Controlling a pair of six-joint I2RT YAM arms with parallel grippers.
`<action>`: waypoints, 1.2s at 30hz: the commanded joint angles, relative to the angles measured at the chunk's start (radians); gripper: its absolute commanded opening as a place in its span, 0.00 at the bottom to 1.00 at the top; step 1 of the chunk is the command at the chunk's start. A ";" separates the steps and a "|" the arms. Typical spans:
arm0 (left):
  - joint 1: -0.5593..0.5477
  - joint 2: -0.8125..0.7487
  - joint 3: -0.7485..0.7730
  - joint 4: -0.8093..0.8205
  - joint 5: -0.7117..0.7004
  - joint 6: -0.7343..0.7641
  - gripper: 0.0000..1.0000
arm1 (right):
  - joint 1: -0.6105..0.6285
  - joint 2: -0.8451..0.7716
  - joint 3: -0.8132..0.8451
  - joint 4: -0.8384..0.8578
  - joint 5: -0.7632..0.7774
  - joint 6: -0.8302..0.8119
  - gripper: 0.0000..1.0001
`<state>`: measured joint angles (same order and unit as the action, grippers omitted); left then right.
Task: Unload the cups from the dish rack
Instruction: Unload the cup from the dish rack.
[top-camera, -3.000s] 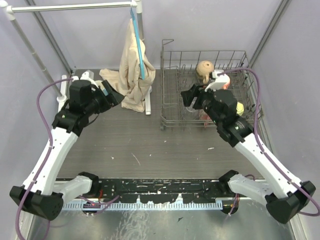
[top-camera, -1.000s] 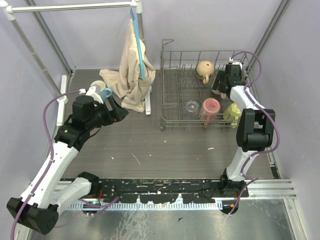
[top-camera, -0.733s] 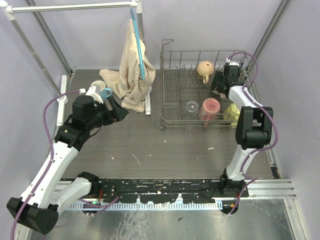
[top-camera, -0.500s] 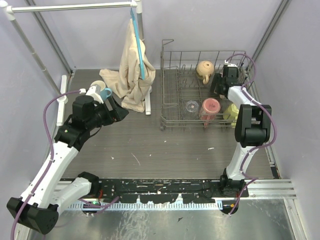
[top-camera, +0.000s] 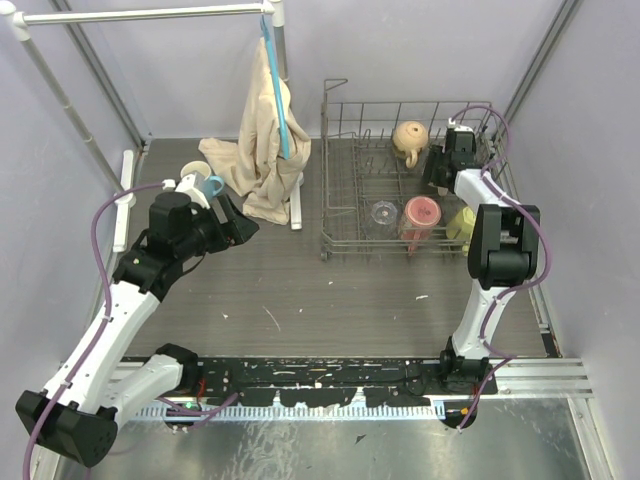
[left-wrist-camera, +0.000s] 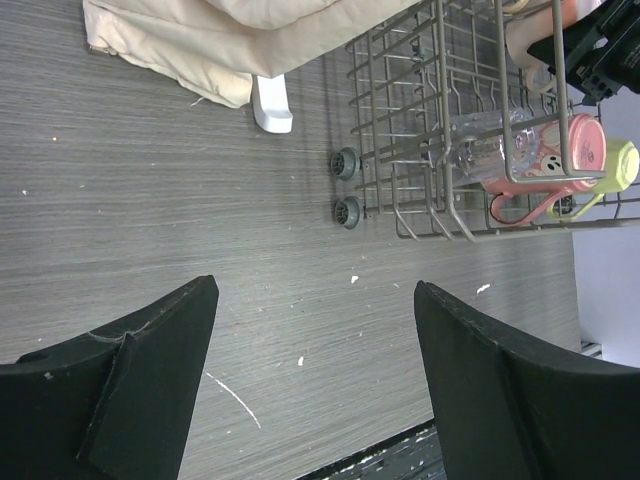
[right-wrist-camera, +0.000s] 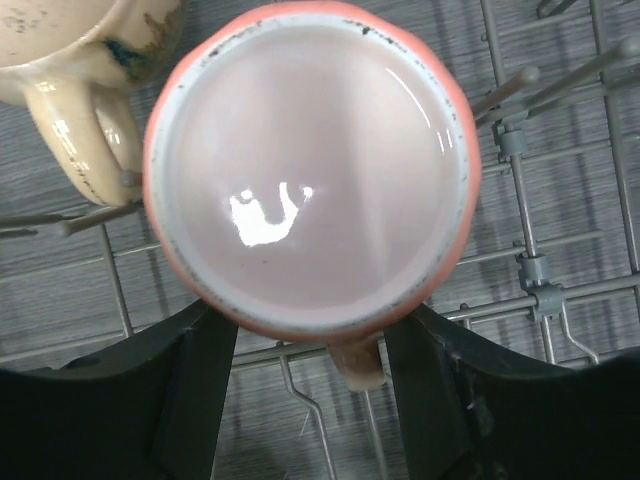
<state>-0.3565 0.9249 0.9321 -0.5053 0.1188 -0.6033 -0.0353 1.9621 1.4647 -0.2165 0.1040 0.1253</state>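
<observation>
The grey wire dish rack (top-camera: 340, 190) stands at the back right. It holds a tan mug (top-camera: 410, 138), a clear glass (top-camera: 383, 213), a pink mug with white figures (top-camera: 420, 215) and a yellow-green mug (top-camera: 462, 225). My right gripper (top-camera: 441, 172) reaches down into the rack's back right. In the right wrist view its fingers (right-wrist-camera: 200, 340) press both sides of an upside-down salmon pink mug (right-wrist-camera: 310, 170), beside the tan mug (right-wrist-camera: 80, 60). My left gripper (top-camera: 236, 215) is open and empty over the table (left-wrist-camera: 316, 290). A cream mug (top-camera: 194, 170) and a light blue mug (top-camera: 212, 185) stand beside its wrist.
A beige cloth (top-camera: 262, 150) hangs from a rail stand and spreads on the table left of the rack. The stand's white foot (left-wrist-camera: 270, 105) lies near the rack's front corner (left-wrist-camera: 345, 165). Purple walls close in both sides.
My right gripper has left the rack's front by the clear glass, swung to the back right and settled around the salmon pink mug. My left gripper shifted slightly right.
</observation>
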 joint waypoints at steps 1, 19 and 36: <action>-0.002 -0.002 -0.002 0.031 0.007 0.006 0.87 | 0.000 0.021 0.053 0.045 0.007 -0.006 0.62; -0.003 0.006 -0.002 0.041 0.015 0.004 0.87 | 0.000 0.022 0.031 0.063 0.036 0.000 0.01; -0.002 -0.014 0.007 0.027 0.018 0.004 0.87 | 0.003 -0.193 -0.047 0.152 0.106 0.051 0.01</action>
<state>-0.3565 0.9264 0.9321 -0.4980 0.1226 -0.6033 -0.0338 1.9137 1.3777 -0.1768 0.1631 0.1631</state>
